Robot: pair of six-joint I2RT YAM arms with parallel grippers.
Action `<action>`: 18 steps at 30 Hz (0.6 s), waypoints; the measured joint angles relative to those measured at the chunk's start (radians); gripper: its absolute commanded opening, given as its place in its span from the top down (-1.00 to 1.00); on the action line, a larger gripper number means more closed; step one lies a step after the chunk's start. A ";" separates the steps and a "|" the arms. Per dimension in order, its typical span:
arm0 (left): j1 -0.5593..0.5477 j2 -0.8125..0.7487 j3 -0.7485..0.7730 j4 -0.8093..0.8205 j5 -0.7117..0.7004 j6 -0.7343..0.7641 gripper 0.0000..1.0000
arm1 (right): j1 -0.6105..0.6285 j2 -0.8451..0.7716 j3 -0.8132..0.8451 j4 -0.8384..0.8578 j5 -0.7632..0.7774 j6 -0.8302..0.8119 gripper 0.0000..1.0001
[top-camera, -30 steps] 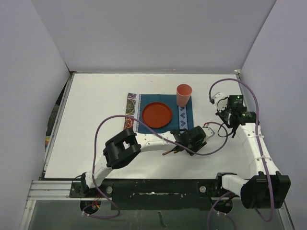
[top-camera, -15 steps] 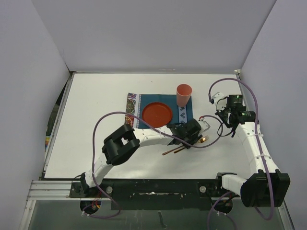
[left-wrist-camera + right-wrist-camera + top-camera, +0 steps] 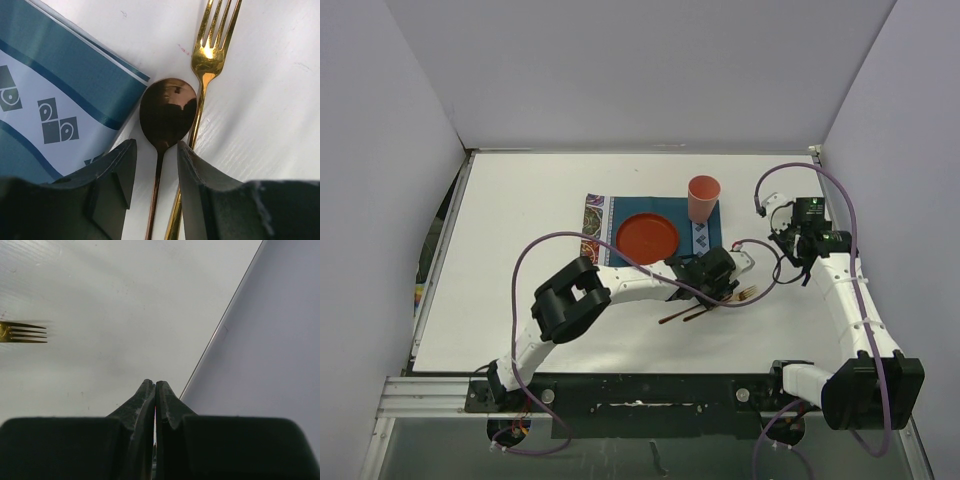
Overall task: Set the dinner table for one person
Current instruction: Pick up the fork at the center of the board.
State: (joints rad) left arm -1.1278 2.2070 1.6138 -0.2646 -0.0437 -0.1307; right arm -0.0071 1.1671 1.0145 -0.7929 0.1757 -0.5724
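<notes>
A dark copper spoon (image 3: 167,112) and a gold fork (image 3: 209,55) lie side by side on the white dinner table (image 3: 280,100), just off the corner of the teal placemat (image 3: 55,90). My left gripper (image 3: 155,145) is open, low over them, with the spoon's handle between its fingers and untouched. The fork's handle runs under the right finger. In the top view the left gripper (image 3: 722,288) is at the mat's near right corner. My right gripper (image 3: 155,384) is shut and empty, above the table near its right edge (image 3: 786,243). The fork's tines (image 3: 22,332) show in its view.
An orange plate (image 3: 647,239) lies on the placemat (image 3: 599,222), and an orange cup (image 3: 703,198) stands at its far right corner. White walls close in the table (image 3: 520,220) on three sides. Purple cables loop over both arms.
My left gripper has moved away from the near edge toward the mat's corner. The spoon and fork, mostly hidden under it before, now show on the table. The right arm barely moved.
</notes>
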 measured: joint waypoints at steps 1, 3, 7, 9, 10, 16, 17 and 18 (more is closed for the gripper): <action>0.000 -0.001 -0.002 0.001 0.000 -0.001 0.27 | 0.000 0.002 0.000 0.000 0.000 0.000 1.00; 0.000 -0.004 -0.008 0.004 0.000 -0.004 0.27 | 0.000 0.004 -0.001 0.000 0.000 0.001 1.00; -0.002 -0.014 -0.023 0.008 0.003 -0.010 0.29 | 0.000 0.005 -0.002 0.000 0.000 0.004 1.00; -0.003 -0.021 -0.035 0.014 0.003 -0.013 0.29 | 0.000 0.005 -0.002 0.000 0.000 0.004 1.00; -0.005 -0.026 -0.042 0.015 0.003 -0.014 0.28 | 0.000 0.005 -0.002 0.000 0.000 0.004 1.00; -0.032 -0.081 -0.089 0.004 -0.011 -0.014 0.28 | -0.001 0.005 -0.017 0.003 0.000 0.008 1.00; -0.037 -0.093 -0.092 0.003 -0.013 -0.013 0.28 | -0.001 0.005 -0.019 0.002 0.000 0.009 1.00; -0.042 -0.106 -0.093 0.003 -0.014 -0.013 0.28 | -0.001 0.005 -0.022 0.004 0.000 0.010 1.00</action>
State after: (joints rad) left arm -1.1694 2.1010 1.5211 -0.2619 -0.0578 -0.1440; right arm -0.0078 1.1725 0.9928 -0.7891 0.1753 -0.5625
